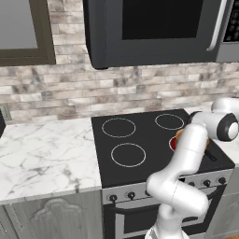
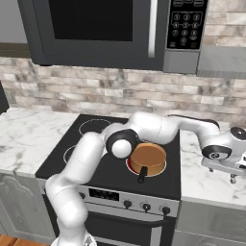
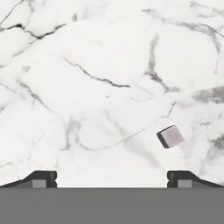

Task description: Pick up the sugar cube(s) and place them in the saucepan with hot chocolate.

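Observation:
A small pale sugar cube [image 3: 170,136] lies on the white marble counter [image 3: 87,87], ahead of my right fingertip and apart from it. My gripper [image 3: 111,179] hangs above the counter, open wide, with nothing between its fingertips [image 3: 43,178]. In the right base view my arm reaches across the stove to the right counter, where the hand [image 2: 226,156] points down. The saucepan with hot chocolate [image 2: 148,157], copper with a flat brown top and a dark handle toward the front, sits on the front right burner. In the left base view my arm hides most of the saucepan [image 1: 179,135].
The black stove top [image 2: 96,144] has several burner rings; the one under the pan glows red. A dark microwave [image 2: 110,29] hangs above the stove. Marble counter [image 1: 42,149] stretches to the left, with a brick wall behind it.

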Tool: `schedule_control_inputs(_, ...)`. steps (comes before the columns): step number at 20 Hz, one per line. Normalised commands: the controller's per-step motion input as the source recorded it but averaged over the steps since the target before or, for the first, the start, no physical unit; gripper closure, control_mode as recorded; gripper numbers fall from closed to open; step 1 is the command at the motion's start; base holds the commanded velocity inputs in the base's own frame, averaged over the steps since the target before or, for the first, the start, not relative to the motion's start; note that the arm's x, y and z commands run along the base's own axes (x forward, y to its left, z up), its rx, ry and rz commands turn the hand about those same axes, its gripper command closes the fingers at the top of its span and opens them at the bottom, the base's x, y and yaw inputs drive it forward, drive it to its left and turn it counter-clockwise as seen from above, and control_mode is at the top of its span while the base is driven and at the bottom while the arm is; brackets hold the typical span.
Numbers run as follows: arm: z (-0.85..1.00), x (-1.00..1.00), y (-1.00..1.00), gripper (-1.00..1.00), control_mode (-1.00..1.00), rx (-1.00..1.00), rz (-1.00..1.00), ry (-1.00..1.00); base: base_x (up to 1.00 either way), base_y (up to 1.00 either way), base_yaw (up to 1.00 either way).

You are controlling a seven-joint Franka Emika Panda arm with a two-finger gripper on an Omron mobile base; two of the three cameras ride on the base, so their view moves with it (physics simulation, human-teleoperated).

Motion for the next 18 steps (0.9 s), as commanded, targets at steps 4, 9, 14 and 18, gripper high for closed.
schedule_control_inputs(4,-0.01,0.00,-0.47,-1.00,-1.00,0.00,0.00,0.09,0.00,0.00,0.00)
schedule_control_inputs(9,-0.09,0.00,-0.39,-1.00,-1.00,0.00,0.00,0.06,0.00,0.00,0.00)
schedule_control_inputs(14,0.00,0.23,-0.30,-1.00,-1.00,0.00,0.00,0.05,0.00,0.00,0.00)
schedule_control_inputs(18,0.00,0.02,-0.01,-1.00,-1.00,0.00,0.00,0.00,0.00,0.00,0.00)
